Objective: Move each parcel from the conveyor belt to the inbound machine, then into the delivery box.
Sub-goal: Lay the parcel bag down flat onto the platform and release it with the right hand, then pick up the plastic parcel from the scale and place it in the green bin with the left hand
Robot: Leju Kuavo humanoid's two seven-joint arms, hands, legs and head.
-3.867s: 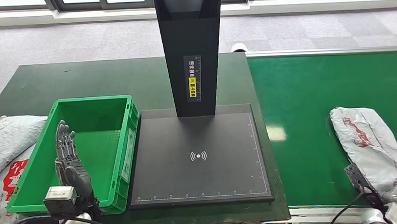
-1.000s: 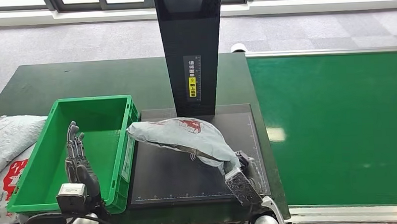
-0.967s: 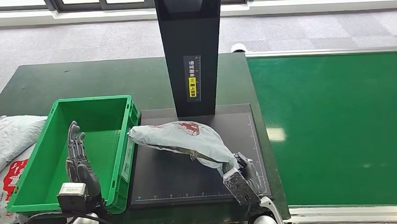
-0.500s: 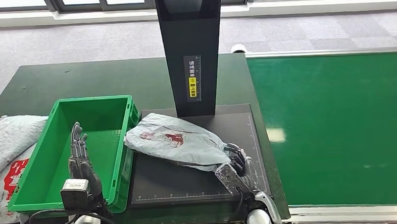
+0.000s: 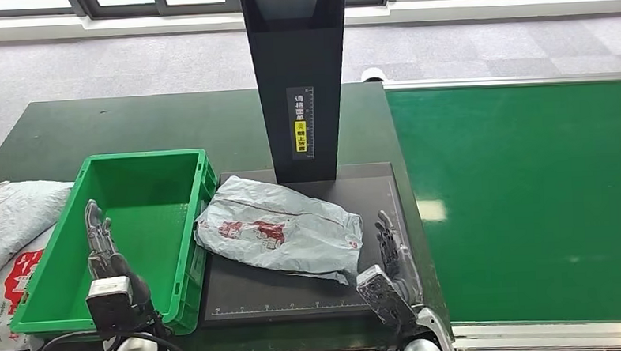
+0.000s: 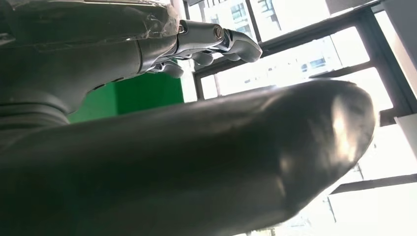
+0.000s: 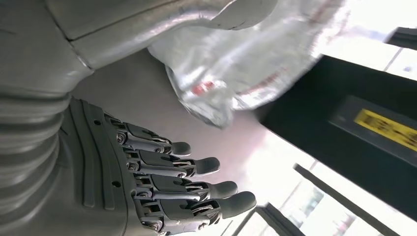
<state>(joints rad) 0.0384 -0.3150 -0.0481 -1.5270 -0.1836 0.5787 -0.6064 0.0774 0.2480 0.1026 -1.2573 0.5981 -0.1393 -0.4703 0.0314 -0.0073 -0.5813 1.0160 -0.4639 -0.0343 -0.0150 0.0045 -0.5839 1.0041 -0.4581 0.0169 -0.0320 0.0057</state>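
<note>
We're looking at the parcel (image 5: 277, 237) lying flat on the inbound machine's plate (image 5: 312, 294), w/ its long axis running across the plate from the green delivery box (image 5: 185, 228) side toward our right hand (image 5: 393, 260). Its left end is overlapping or at least touching the box's near wall, and its right end is sitting just beside the right hand, apart from it (the right wrist view is showing a gap of bare plate between fingers (image 7: 196, 164) and bag). So the parcel is lying to the left of the right hand and to the right of the left hand (image 5: 102, 249).

Right hand is holding nothing: fingers straight and spread, resting upright at the plate's right edge. Left hand is also holding nothing, fingers extended, hovering inside or above the box near the middle of its front part.

Judging what's next: the parcel needs to go leftward into the box. The right hand is the nearer one, but the box wall is standing btw. the left hand and the bag, so whichever hand is taking it will need to lift the bag over that rim.
</note>
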